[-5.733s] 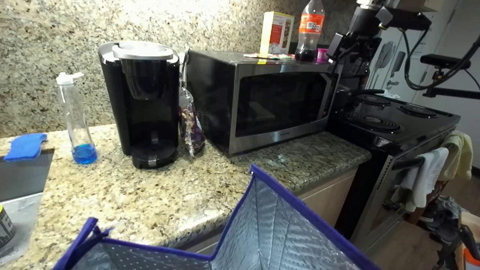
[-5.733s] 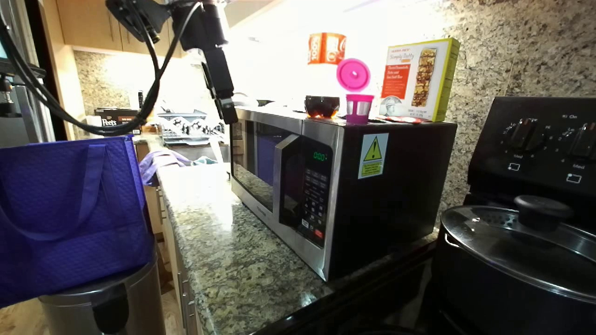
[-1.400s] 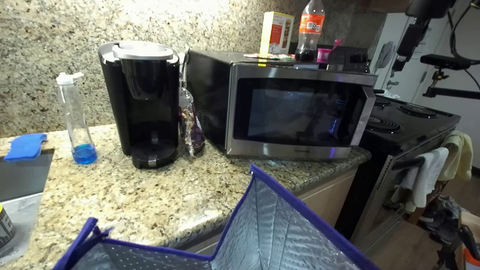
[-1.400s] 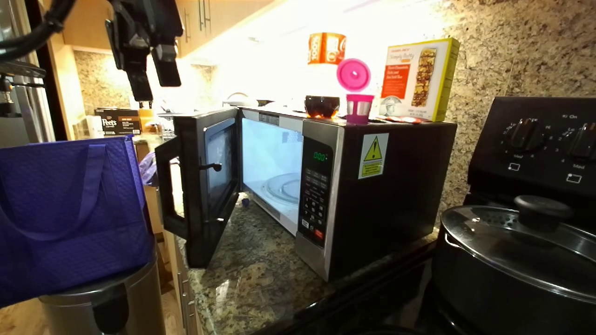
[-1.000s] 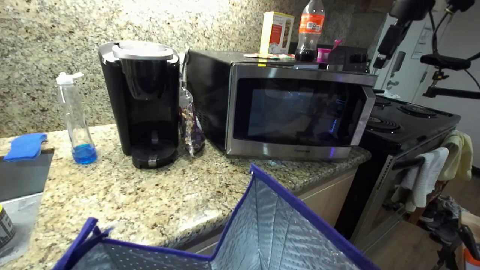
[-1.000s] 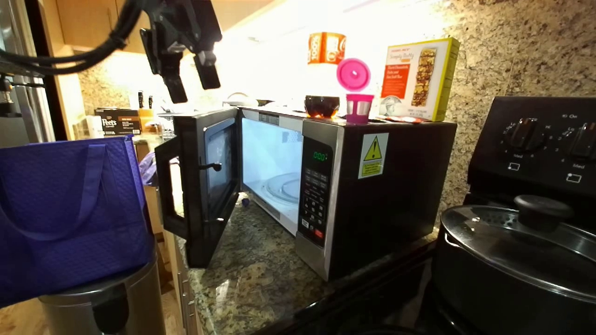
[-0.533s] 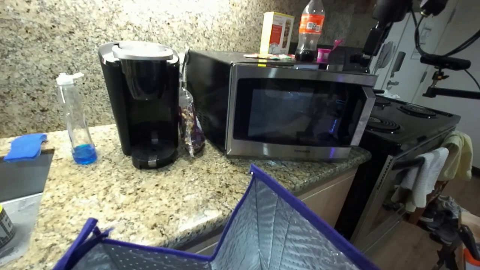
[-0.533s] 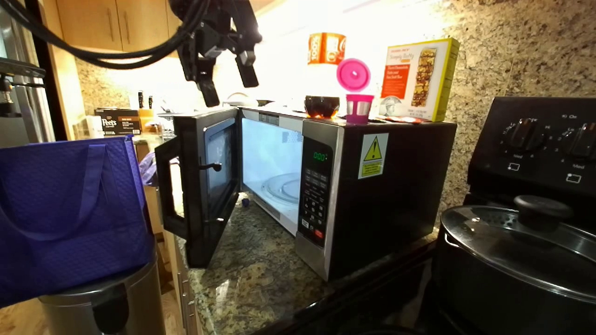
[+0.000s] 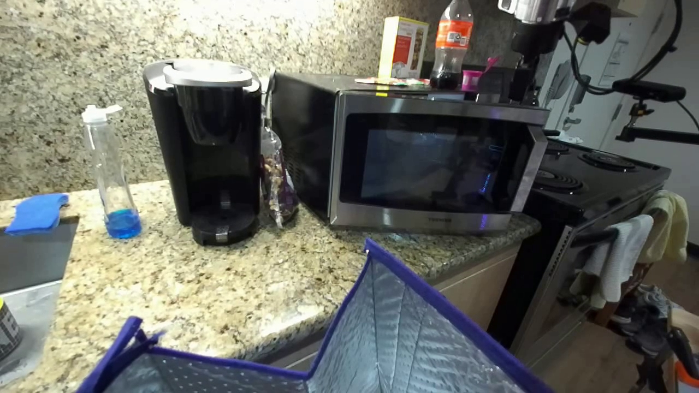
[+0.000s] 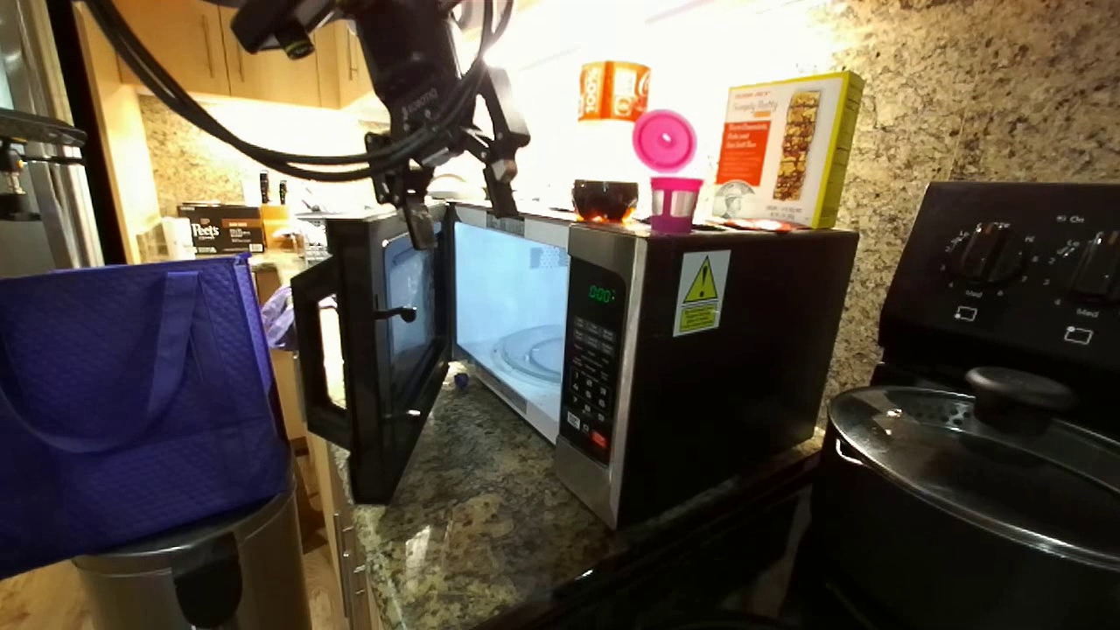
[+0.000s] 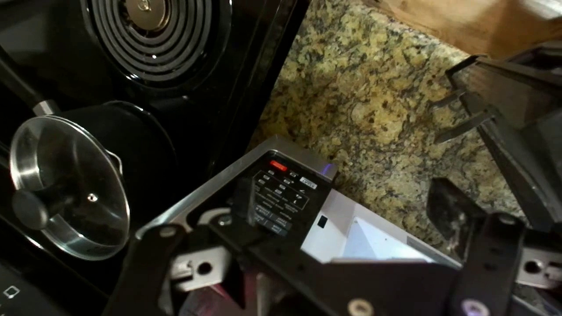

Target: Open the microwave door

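The microwave door (image 10: pixel 389 376) has swung open — in an exterior view it juts left from the lit microwave (image 10: pixel 691 376), so the job looks nearly done. The gripper (image 10: pixel 463 220) has moved sideways, spread wide and empty, near the door's top — perhaps to push farther.

— Microwave (image 10: pixel 735 376)?
— Black side, silver-grey front edge, green digits (image 10: pixel 600 295), one red key (image 10: pixel 598 440).
— Microwave door (image 9: pixel 420 169)?
— Silver-grey frame, dark glass.
— Gripper (image 10: pixel 463 226)?
— Black, grey metal fittings.
— Counter (image 9: pixel 218 289)?
— Speckled: tan, brown, black.
— Bag (image 10: pixel 105 367)?
— Purple, quilted outside; silver lining (image 9: pixel 393 327).
— Coffee maker (image 9: pixel 221 117)?
— Black, silver-grey top.
— Lidded cup (image 10: pixel 674 203)?
— Pink, silver sides.
— Towels (image 9: pixel 628 251)?
— One white, one pale yellow.
— Cloth (image 9: pixel 37 214)?
— Plain blue.
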`<state>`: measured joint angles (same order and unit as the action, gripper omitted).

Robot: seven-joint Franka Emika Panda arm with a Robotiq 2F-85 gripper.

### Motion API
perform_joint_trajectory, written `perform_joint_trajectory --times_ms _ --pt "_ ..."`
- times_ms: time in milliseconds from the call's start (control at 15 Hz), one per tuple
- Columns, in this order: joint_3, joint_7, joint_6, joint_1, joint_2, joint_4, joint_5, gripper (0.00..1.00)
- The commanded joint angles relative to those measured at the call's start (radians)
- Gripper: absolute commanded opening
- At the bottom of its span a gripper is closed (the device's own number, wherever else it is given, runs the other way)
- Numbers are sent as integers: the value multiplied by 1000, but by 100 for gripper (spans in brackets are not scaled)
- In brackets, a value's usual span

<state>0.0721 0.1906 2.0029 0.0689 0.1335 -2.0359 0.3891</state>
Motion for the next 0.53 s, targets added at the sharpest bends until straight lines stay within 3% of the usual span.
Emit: perform_joint_trajectory --times_ms 0,467 --pt "-6 74 -78 -12 -29 33 -29 100" --pt "-14 180 -243 -41 -21 39 -107 100"
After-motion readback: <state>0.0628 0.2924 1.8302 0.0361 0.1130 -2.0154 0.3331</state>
